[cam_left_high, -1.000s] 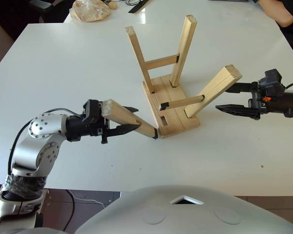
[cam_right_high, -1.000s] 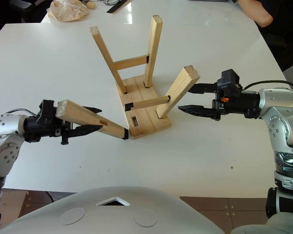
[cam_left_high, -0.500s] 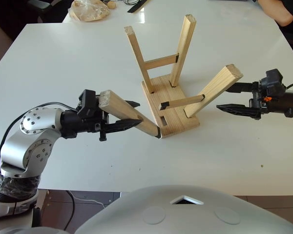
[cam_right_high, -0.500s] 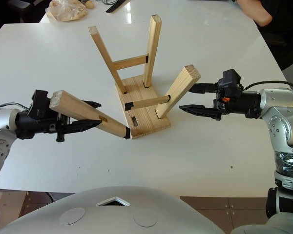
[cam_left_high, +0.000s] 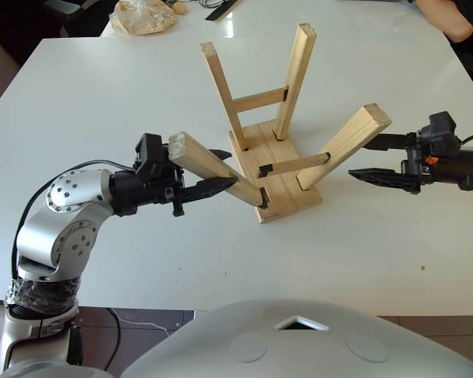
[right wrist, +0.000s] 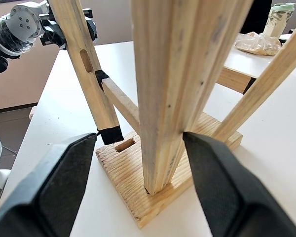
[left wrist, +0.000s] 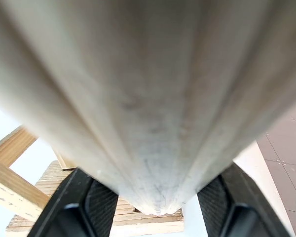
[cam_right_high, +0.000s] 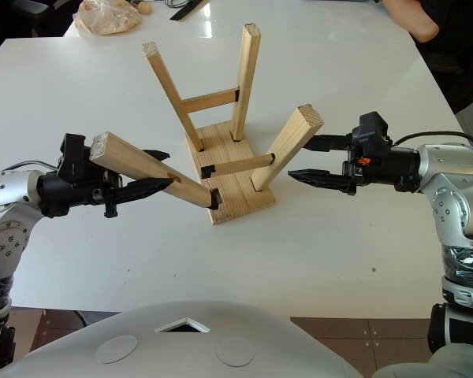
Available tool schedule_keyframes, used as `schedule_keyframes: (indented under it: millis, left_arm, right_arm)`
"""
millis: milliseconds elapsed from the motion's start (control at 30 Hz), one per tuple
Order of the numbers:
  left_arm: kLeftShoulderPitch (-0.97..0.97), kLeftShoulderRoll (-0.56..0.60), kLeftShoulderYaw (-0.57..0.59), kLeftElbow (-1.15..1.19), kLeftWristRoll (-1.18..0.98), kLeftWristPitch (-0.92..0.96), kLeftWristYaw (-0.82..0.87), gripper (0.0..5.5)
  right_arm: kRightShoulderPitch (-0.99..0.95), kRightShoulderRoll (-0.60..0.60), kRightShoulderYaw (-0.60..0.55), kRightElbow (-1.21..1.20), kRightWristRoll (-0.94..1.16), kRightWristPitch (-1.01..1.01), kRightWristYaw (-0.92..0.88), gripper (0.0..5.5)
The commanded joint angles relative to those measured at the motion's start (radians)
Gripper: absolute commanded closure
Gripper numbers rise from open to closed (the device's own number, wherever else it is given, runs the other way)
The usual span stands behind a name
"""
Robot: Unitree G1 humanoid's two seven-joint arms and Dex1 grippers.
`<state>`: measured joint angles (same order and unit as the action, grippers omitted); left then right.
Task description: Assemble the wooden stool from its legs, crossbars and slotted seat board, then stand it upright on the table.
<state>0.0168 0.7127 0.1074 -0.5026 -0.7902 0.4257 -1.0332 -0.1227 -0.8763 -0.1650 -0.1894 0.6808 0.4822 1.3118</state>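
- The slotted seat board (cam_left_high: 288, 197) lies flat on the tabletop (cam_left_high: 102, 102), underside up, so the stool is being built upside down.
- Done: the two far legs (cam_left_high: 296, 79) stand in the board, joined by their crossbar (cam_left_high: 260, 100).
- Partly done: the third leg (cam_left_high: 343, 150) has its foot in the board's near right corner but leans outward. The second crossbar (cam_left_high: 296, 164) runs from it toward the robot's left.
- The right end effector (cam_left_high: 356, 157) sits just short of that leg's upper end with its fingers apart. It waits beside the leg, not clamping it.
- In hand: the left end effector (cam_left_high: 234, 167) is clamped on the fourth leg (cam_left_high: 217, 175). The leg is tilted, with its lower end at the board's near left corner.
- In the right wrist view that leg's foot rests just beside the open slot (right wrist: 124, 144), apparently not seated. The crossbar's free end is still a gap away from the leg.
- Left to do, by this reading: seat the fourth leg, fit the crossbar into it, straighten the third leg, then turn the stool over to stand upright.
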Motion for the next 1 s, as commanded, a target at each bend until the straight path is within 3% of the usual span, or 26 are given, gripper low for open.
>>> schedule_keyframes:
  millis: [33, 533, 1000]
  left_arm:
    - [-0.008, 0.006, -0.020, -0.004, 0.025, 0.008, 0.002, 3.46]
    - [-0.045, -0.015, -0.067, 0.033, 0.133, -0.004, 0.081, 3.46]
    - [-0.015, 0.068, -0.144, -0.112, 0.132, 0.071, 0.074, 3.46]
  right_arm:
    - [0.010, 0.001, -0.013, -0.013, 0.006, 0.006, -0.010, 2.28]
    - [0.032, 0.005, -0.012, -0.023, 0.006, 0.000, -0.028, 2.28]
    - [0.060, 0.015, -0.014, -0.037, -0.001, -0.015, -0.058, 2.28]
